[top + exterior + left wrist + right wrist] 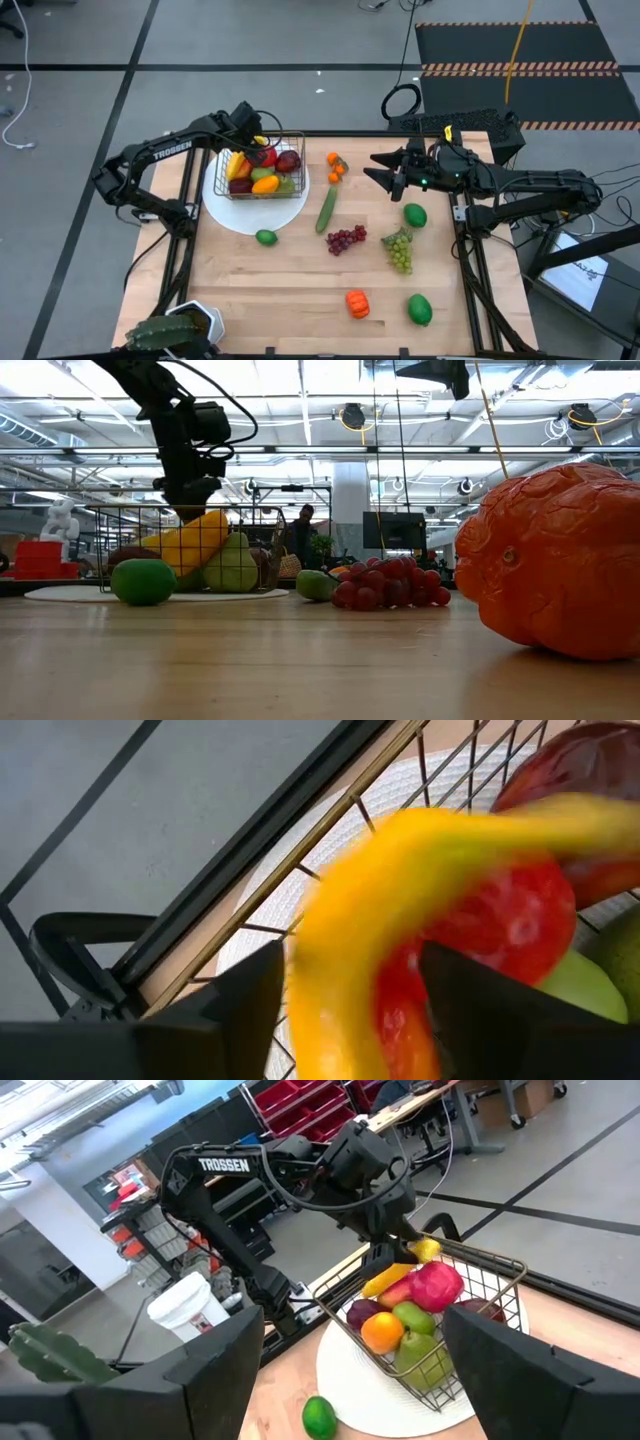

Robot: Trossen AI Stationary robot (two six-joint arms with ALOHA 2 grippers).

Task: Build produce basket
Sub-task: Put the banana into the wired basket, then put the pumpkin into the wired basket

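Left gripper (345, 1010) over the basket (268, 170), jaws spread around the banana (400, 890); released crooked, it could roll out; right gripper (385, 170) spread, idle.

high view: straight down, whole table (300, 290)
low view: tabletop level, across
left wrist view: close over basket (440, 760)
right wrist view: far, facing basket
shared: basket
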